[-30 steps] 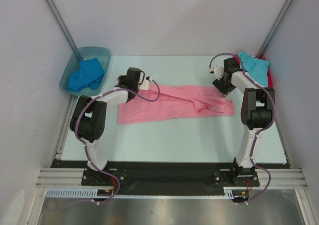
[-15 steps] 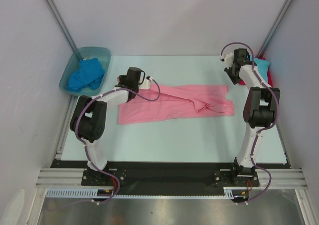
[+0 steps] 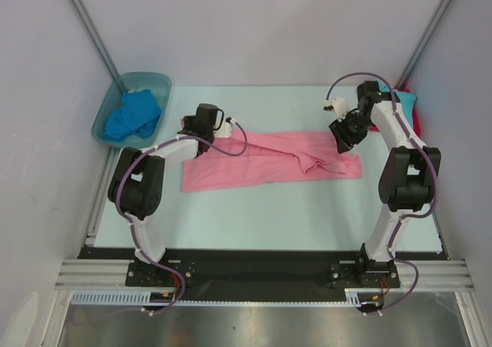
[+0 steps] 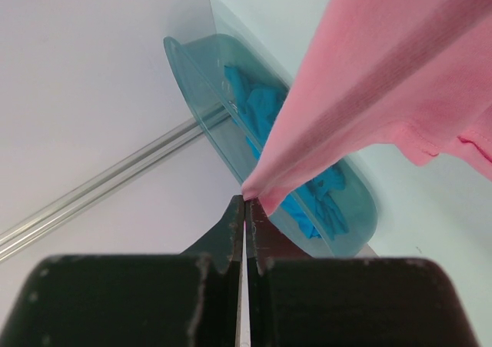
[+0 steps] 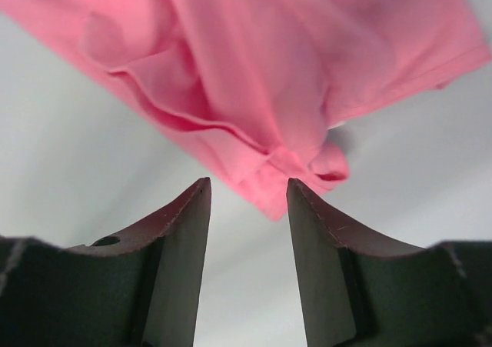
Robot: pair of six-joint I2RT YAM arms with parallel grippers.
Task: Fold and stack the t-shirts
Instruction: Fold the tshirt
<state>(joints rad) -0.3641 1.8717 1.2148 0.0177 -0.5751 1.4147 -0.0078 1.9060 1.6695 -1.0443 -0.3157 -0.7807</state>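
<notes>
Pink t-shirt [image 3: 261, 162] lies stretched left to right, roughly flat with a few wrinkles, across the middle of the tabletop [image 3: 269, 216]. Translucent tub [image 3: 146, 77] at far left corner holds the crumpled royal blue t-shirt [image 3: 132, 116]; turquoise t-shirt [image 3: 406, 101] is bunched at far right corner behind the right arm. Left gripper [image 4: 244, 208] is pressed together, pinching the pink t-shirt's far left edge; right gripper [image 5: 247, 187] has its jaws spread, empty, above the shirt's right end.
</notes>
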